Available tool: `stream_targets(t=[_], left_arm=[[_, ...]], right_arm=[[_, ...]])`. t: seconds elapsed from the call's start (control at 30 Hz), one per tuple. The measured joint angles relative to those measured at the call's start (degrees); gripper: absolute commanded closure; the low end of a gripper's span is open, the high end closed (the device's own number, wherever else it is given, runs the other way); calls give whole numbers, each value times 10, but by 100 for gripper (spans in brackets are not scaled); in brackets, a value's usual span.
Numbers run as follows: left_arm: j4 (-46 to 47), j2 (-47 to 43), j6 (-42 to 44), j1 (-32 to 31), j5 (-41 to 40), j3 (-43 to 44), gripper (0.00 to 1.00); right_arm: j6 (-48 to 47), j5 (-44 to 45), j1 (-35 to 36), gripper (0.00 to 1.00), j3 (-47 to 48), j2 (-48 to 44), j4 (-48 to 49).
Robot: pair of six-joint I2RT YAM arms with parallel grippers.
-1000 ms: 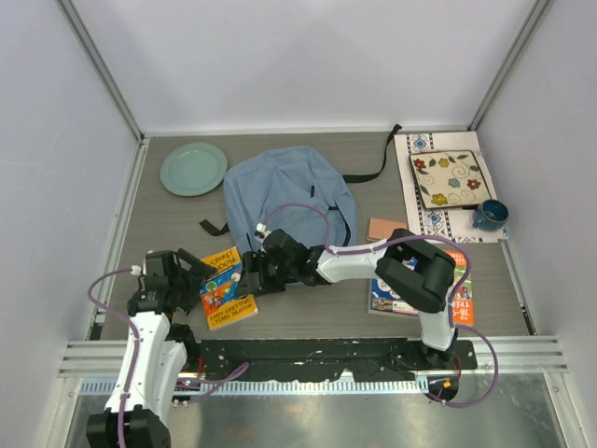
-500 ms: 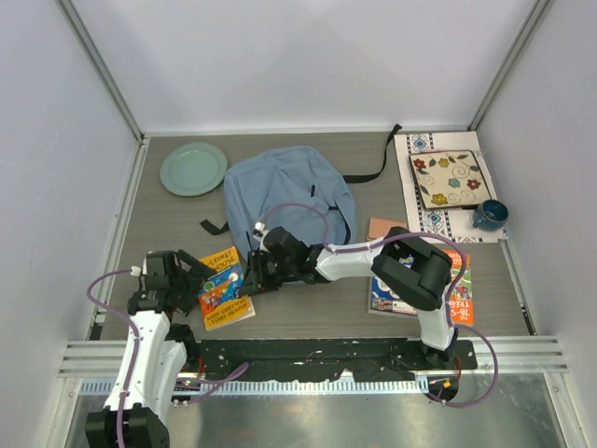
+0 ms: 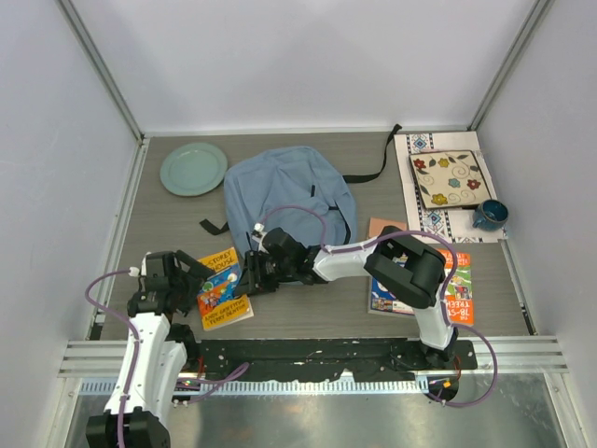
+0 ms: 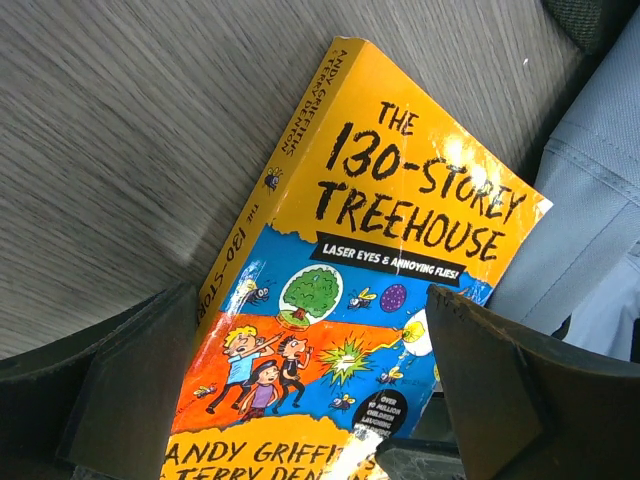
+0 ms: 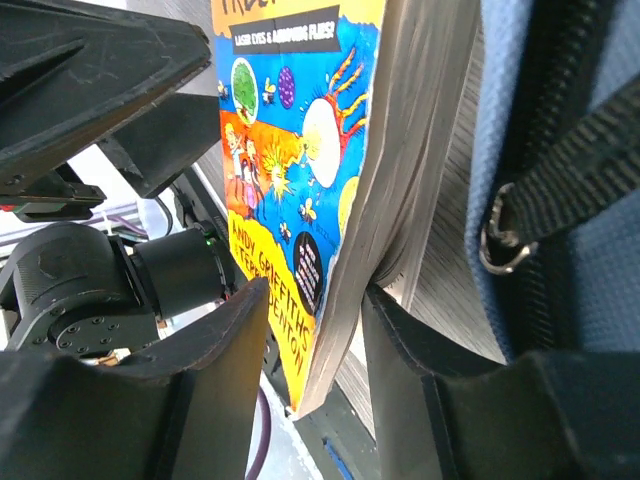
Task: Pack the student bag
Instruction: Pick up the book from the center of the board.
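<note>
Centrally, one blue-grey bag (image 3: pixel 284 191) lies flat toward the far edge, its black straps splayed. One yellow book (image 3: pixel 222 287) against its near-left side is between the right claw's closing fingers. The left claw (image 4: pixel 310 330) gapes astride it. One green plate (image 3: pixel 193 168) sits far-left, and one blue mug (image 3: pixel 489 215) by the right edge.

The right arm (image 3: pixel 359 259) stretches low to the left, its gripper (image 5: pixel 320 305) closing on a book (image 4: pixel 380 220) edge; the left gripper (image 4: pixel 310 335) faces it, fingers spread wide.
</note>
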Motion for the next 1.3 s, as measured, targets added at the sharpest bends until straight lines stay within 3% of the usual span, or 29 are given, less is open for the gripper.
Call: stream_targets(t=[0.23,0.4,0.57,0.67,0.83,1.13,1.3], left_arm=[[-2,-5,0,0,-1,0,2],[-2,-7,-1,0,-1,0,2],[-2,-9,-1,0,-2,0,2],[-2,-12,-1,0,-2,-1,2],[-3,-22,-1,0,-6,-4,2],[-31,-48,-11,0,-8,4,0],[-76,-75,-22,-2,-2,97,0]], right_arm=[[-3,10,0,70,6,1,-23],[-1,5,-1,56,6,1,-13],[1,-5,-1,53,6,2,0],[2,-9,-1,63,6,7,6],[11,-14,-2,99,5,14,17],[6,-16,-3,99,-11,7,36],[7,-18,-2,99,-56,-49,62]])
